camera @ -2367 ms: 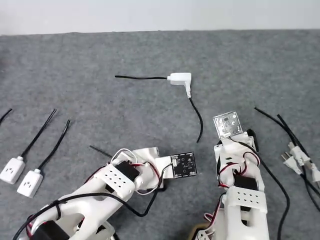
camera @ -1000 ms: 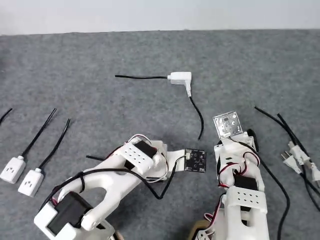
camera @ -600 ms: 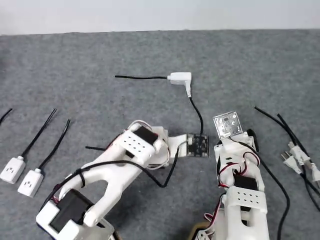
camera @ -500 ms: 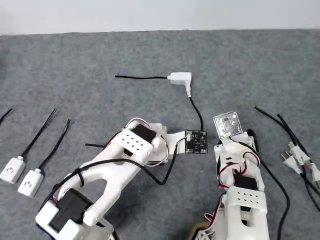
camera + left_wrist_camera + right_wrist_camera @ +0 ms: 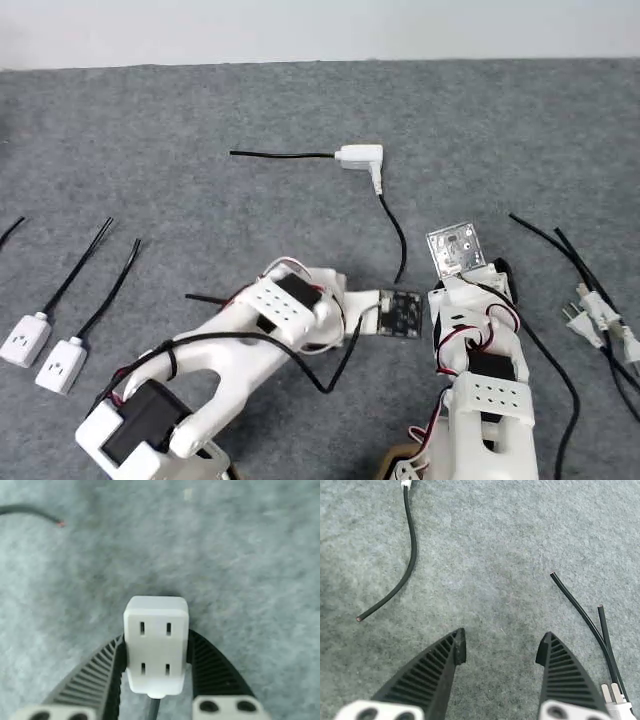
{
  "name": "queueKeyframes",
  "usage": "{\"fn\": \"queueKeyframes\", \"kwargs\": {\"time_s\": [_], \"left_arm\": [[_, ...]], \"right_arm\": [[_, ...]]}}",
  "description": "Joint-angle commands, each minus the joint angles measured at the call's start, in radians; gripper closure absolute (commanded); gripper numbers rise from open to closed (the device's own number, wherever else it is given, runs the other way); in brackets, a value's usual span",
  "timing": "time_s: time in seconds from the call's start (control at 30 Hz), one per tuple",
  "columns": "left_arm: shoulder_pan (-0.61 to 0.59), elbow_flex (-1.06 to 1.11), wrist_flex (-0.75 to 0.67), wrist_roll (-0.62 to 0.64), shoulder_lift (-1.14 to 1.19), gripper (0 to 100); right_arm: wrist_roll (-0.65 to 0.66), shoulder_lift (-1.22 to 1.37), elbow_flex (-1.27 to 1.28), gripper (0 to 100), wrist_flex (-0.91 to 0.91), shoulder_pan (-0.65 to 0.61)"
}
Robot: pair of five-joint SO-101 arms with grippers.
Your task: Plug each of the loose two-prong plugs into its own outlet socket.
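Note:
My left gripper (image 5: pixel 156 645) is shut on a white outlet socket (image 5: pixel 156 622), its slotted face turned to the wrist camera. The left arm (image 5: pixel 280 305) stretches to the table's middle, and the held socket's black cable stub (image 5: pixel 205 299) trails behind it. My right gripper (image 5: pixel 502 650) hangs open over bare carpet, nothing between its fingers. The loose two-prong plugs (image 5: pixel 592 315) lie at the far right with their cables, and one plug (image 5: pixel 615 696) lies close beside the right gripper. Two more white sockets (image 5: pixel 24 340) (image 5: pixel 62 365) lie at the far left.
A white socket with a plug in it (image 5: pixel 358 156) lies at the back middle, its black cables (image 5: pixel 395 235) running left and toward the arms. Its cable end (image 5: pixel 410 545) lies to the left of the right gripper. Grey carpet (image 5: pixel 520 130) covers the table.
The left arm has swung right across the table's middle with the socket in its gripper, then drawn back slightly toward the near edge. The right arm has kept still.

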Motion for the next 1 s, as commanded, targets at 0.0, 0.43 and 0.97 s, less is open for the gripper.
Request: {"fn": "queueKeyframes", "kwargs": {"time_s": [0.0, 0.43, 0.97], "left_arm": [[0.043, 0.025, -0.023, -0.002, -0.008, 98], [0.055, 0.041, 0.074, -0.006, -0.011, 98], [0.002, -0.156, 0.12, 0.057, -0.064, 98]], "right_arm": [[-0.006, -0.005, -0.006, 76.5, -0.025, 0.01], [-0.006, -0.005, -0.005, 76.5, -0.024, 0.01], [-0.006, -0.005, -0.005, 76.5, -0.024, 0.01]]}}
